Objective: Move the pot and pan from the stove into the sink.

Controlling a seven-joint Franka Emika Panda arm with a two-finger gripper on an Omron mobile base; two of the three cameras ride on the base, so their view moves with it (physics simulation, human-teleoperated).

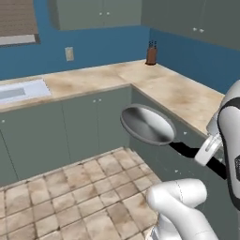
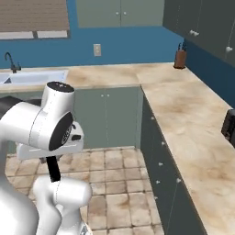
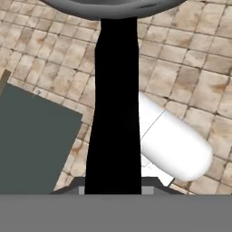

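We carry the pan [image 1: 147, 124] in the air above the tiled floor [image 1: 70, 197], in front of the grey-green cabinets [image 1: 70, 126] at the counter's corner. Our gripper [image 1: 206, 150] is clamped on its long black handle, which runs up the hand view to the bowl. The sink [image 2: 34, 76] lies well apart to the left, in the counter [image 2: 183, 110].

A beige L-shaped counter [image 2: 183, 119] carries a knife block [image 2: 180, 57] and the inset sink [image 2: 32, 77].

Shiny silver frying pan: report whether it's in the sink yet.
Not yet. The shiny silver frying pan hangs over the tiled floor, held by its black handle.
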